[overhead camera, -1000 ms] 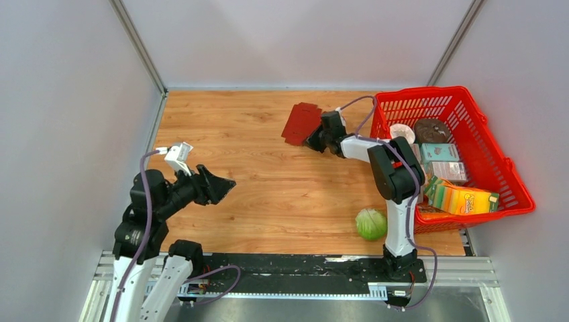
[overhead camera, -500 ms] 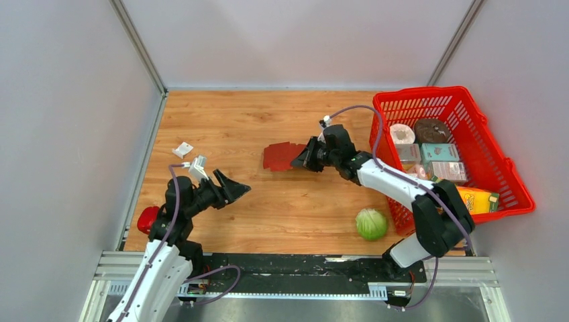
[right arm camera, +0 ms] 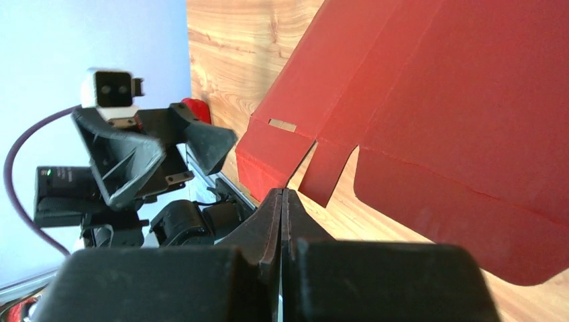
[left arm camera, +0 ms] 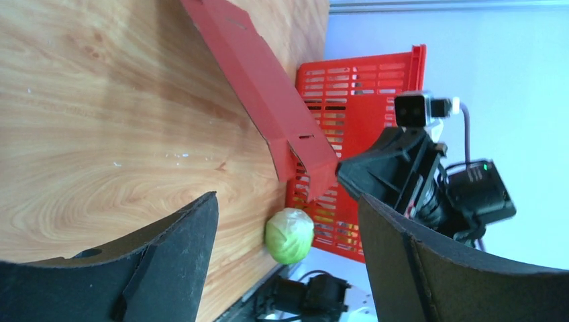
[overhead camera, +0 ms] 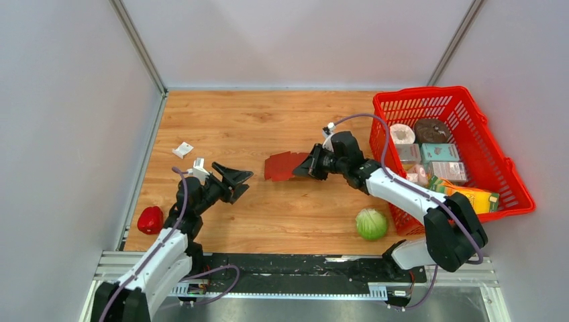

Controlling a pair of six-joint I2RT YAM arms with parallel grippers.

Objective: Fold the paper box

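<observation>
The paper box (overhead camera: 284,166) is a flat dark red cardboard blank with creased panels and flaps, near the table's middle. My right gripper (overhead camera: 310,166) is shut on its right edge and holds it tilted, its far end low over the wood. In the right wrist view the shut fingertips (right arm camera: 282,196) pinch a flap of the blank (right arm camera: 436,100). My left gripper (overhead camera: 235,180) is open and empty, left of the box and apart from it. The left wrist view shows the box (left arm camera: 262,80) slanting up ahead of the open gripper (left arm camera: 287,204).
A bright red mesh basket (overhead camera: 498,158) with several groceries stands at the right. A green cabbage (overhead camera: 371,224) lies near the front, also in the left wrist view (left arm camera: 289,235). A red pepper (overhead camera: 150,219) and a small white object (overhead camera: 182,149) lie at the left.
My right gripper has carried the paper box up off the table and toward the front. My left arm has lowered and reached right toward the box.
</observation>
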